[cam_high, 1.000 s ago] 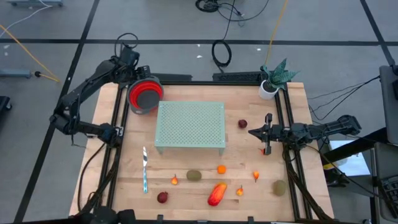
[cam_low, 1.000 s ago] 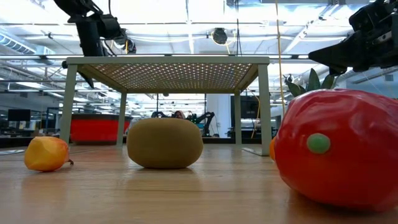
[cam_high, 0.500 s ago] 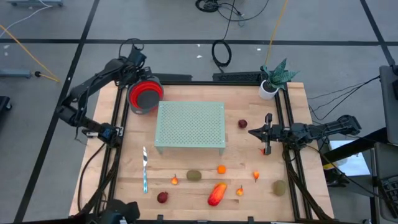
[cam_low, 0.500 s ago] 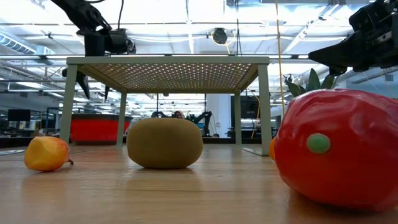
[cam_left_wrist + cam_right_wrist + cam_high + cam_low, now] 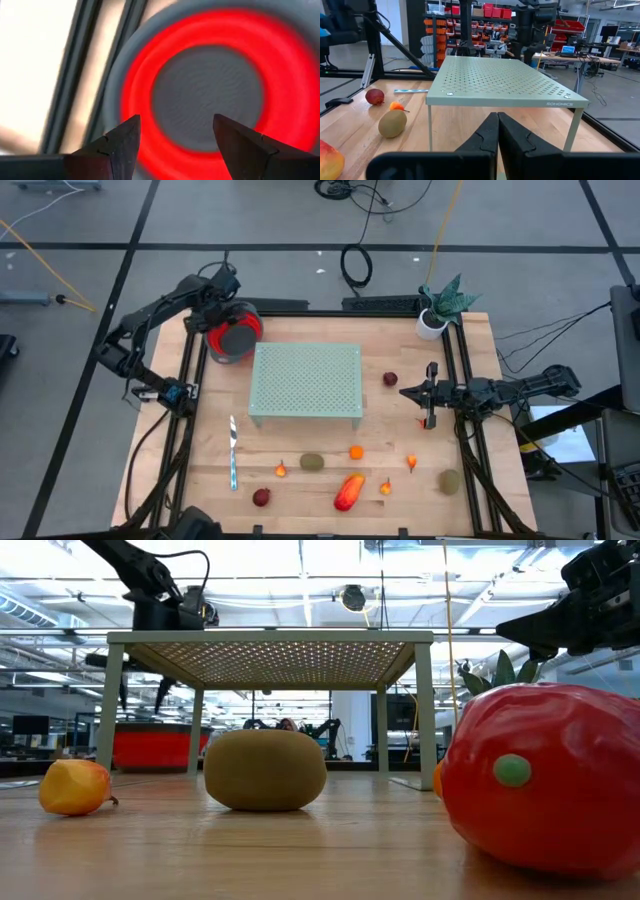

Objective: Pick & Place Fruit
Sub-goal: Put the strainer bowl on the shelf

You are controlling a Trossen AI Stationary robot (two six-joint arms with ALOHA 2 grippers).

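Note:
The fruit lie loose on the wooden table near its front edge: a long red-orange piece [image 5: 348,491], brown-green ovals [image 5: 312,462] [image 5: 448,479], a dark-red round one [image 5: 262,497] and small orange pieces [image 5: 356,451]. Another dark-red one [image 5: 390,379] rests right of the green stand. My left gripper [image 5: 175,145] hangs open, pointing down, over the red bowl [image 5: 233,333] at the far left, touching nothing; nothing is between its fingers. My right gripper [image 5: 410,392] waits shut and level at the right, just right of the stand.
A green perforated stand [image 5: 307,380] on four legs fills the table's middle. A slim knife [image 5: 233,452] lies at the near left. A potted plant [image 5: 440,308] stands at the far right corner. Dark frame rails [image 5: 186,410] run along both sides.
My left gripper has sunk toward the red bowl and come in over it from its far left side, tipping until its fingers point straight down. Its fingers have stayed open. The fruit and the bowl have not moved.

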